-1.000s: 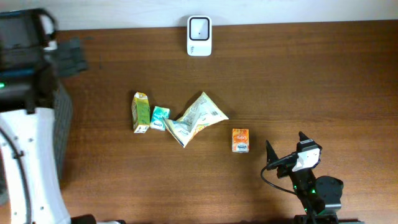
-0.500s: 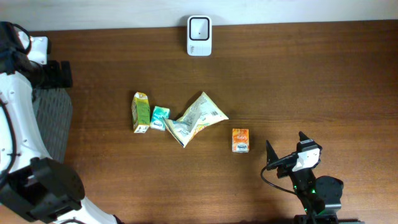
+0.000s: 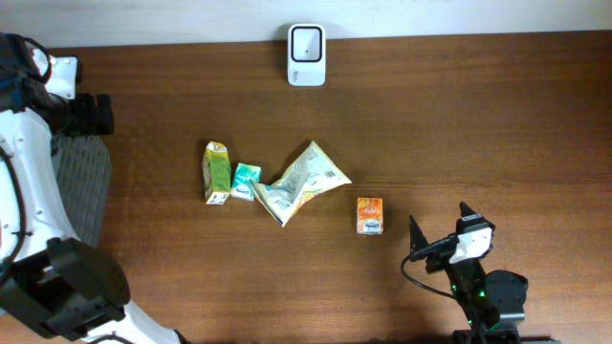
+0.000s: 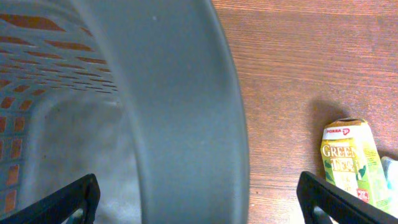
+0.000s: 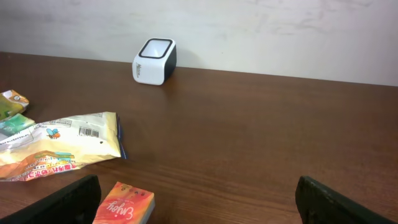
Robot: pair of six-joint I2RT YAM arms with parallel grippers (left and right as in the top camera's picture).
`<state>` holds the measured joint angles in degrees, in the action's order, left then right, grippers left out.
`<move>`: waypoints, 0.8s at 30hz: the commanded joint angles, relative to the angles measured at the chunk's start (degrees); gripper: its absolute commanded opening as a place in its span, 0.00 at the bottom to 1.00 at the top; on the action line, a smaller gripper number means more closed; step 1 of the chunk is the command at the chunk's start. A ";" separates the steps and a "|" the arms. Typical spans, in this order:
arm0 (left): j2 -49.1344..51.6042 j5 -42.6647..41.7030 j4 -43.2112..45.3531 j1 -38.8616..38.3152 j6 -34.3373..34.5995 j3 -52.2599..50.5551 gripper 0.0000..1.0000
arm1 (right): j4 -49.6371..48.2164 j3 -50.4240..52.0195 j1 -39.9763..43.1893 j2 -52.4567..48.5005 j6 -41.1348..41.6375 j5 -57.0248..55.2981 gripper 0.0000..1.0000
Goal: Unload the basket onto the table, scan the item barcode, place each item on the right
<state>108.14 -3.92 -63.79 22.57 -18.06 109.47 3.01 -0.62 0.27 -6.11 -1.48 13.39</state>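
Observation:
Several items lie mid-table: a green tea carton (image 3: 217, 172) (image 4: 351, 163), a small teal box (image 3: 247, 182), a crinkled snack bag (image 3: 301, 182) (image 5: 59, 149) with its barcode facing up, and an orange box (image 3: 370, 215) (image 5: 124, 205). The white barcode scanner (image 3: 306, 55) (image 5: 154, 61) stands at the far edge. My left gripper (image 3: 96, 113) (image 4: 199, 205) hangs open over the grey basket's rim (image 4: 186, 112), holding nothing. Near the front right, my right gripper (image 3: 438, 220) (image 5: 199, 205) is open and empty, right of the orange box.
The grey perforated basket (image 3: 84, 182) sits at the table's left edge, under the left arm. A pale wall runs behind the scanner. Bare wood lies between the items and the scanner.
The left arm swung from a pose close to the camera to one reaching over the basket's far end, then barely shifted. The right arm and the items stayed still.

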 commanded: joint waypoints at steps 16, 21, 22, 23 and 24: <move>0.17 -0.83 0.11 0.11 -0.90 -0.31 0.99 | -10.82 -0.94 -0.26 0.17 8.07 9.42 0.99; 0.17 -0.83 0.11 0.11 -0.90 -0.31 0.99 | 10.88 -19.78 -0.26 -10.36 7.23 13.31 0.99; 0.17 -0.83 0.11 0.11 -0.90 -0.31 0.99 | 14.25 -24.83 -0.26 -14.99 7.28 13.46 0.99; 0.17 -0.83 0.11 0.11 -0.90 -0.31 0.99 | 18.21 -30.10 -0.26 -20.02 7.28 13.44 0.99; 0.17 -0.83 0.11 0.11 -0.90 -0.31 0.99 | 22.75 -35.34 -0.26 -25.20 7.28 13.44 0.99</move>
<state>108.14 -4.12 -63.57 22.57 -18.06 109.45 19.31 -24.58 0.27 -21.04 5.82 25.10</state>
